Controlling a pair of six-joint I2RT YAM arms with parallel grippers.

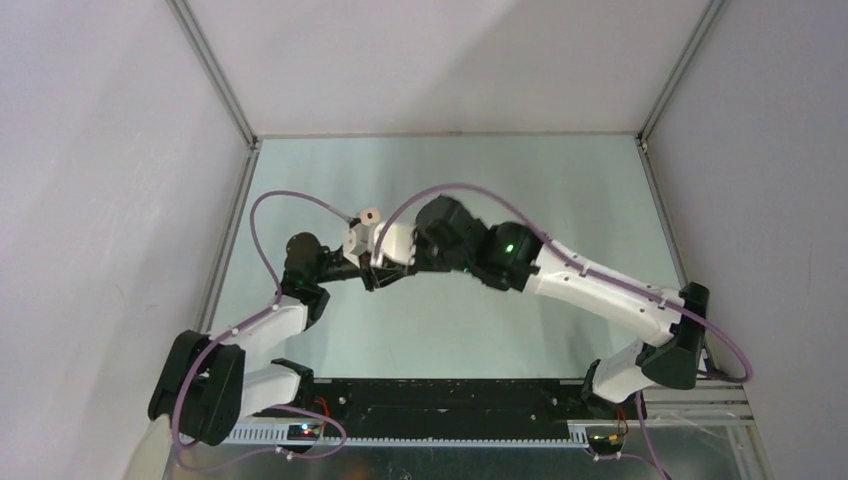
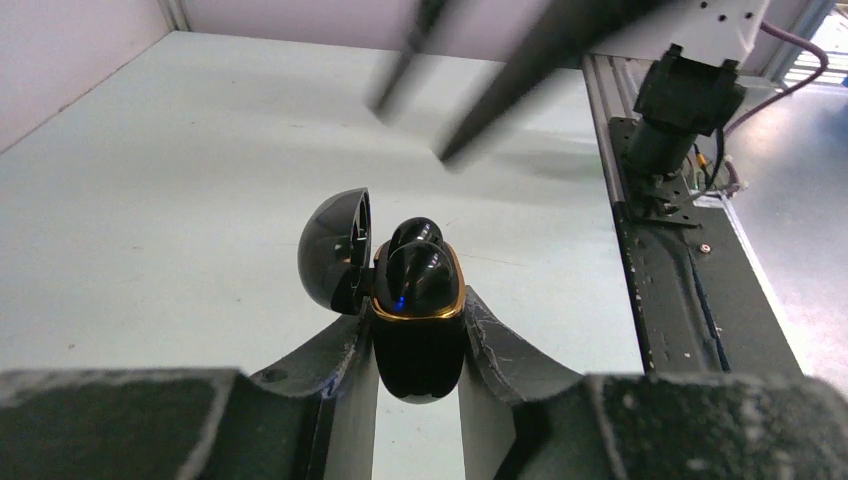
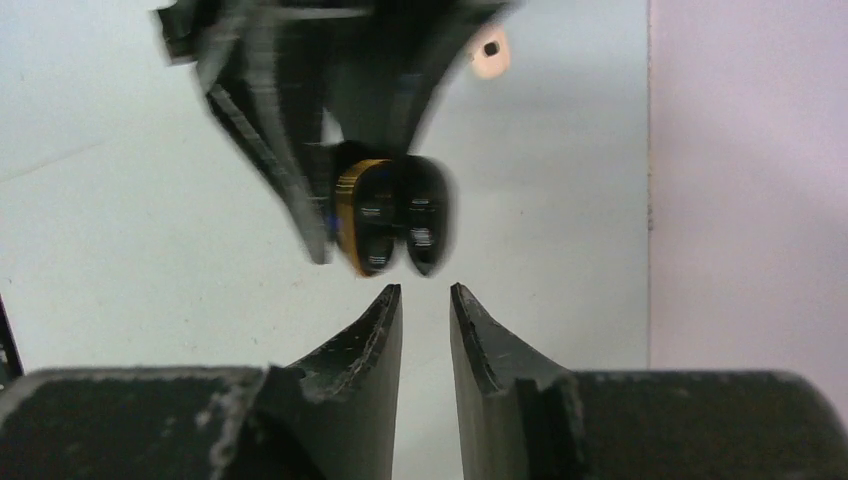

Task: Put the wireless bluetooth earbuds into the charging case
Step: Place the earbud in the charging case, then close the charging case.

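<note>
My left gripper (image 2: 415, 308) is shut on a black charging case (image 2: 420, 350) with a gold rim and holds it above the table. Its lid (image 2: 335, 250) stands open to the left. Glossy black earbuds (image 2: 415, 238) sit in the case, and a small blue light glows at the rim. My right gripper (image 3: 425, 290) is just in front of the case (image 3: 375, 215), fingers a little apart with nothing between them. Its fingers (image 2: 500, 100) show blurred above the case in the left wrist view. In the top view both grippers (image 1: 375, 270) meet at mid-table.
A small round cream object (image 1: 368, 222) stands just behind the grippers; it also shows in the right wrist view (image 3: 489, 55). A metal frame rail (image 2: 640, 250) runs along the table's near edge. Grey walls enclose the table.
</note>
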